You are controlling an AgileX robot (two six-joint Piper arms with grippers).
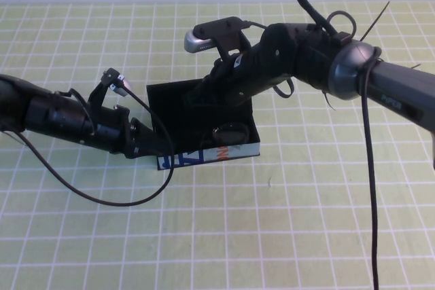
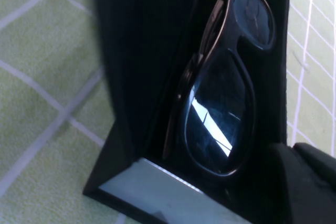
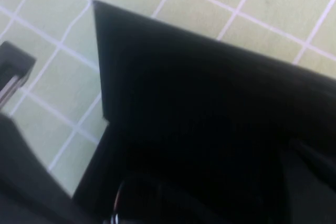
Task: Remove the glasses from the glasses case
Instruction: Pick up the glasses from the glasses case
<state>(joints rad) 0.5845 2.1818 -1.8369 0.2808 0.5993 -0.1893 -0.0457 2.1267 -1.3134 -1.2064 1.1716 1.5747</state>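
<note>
right tool (image 1: 204, 100) tips hidden inside glasses case (image 1: 163, 103), glasses (image 2: 220, 87) cut off by left wrist view's top edge

The left arm (image 1: 61, 121) reaches in low from the left edge, stretched nearly level toward the middle, a loose black cable hanging from it in a loop. Its left claw (image 1: 158, 147) sits at the arm's tip, too dark to read. The right arm (image 1: 340, 66) comes in from the right edge, bends at a grey joint and slopes down toward the middle. Its right claw (image 1: 204, 96) is closed tight.
</note>
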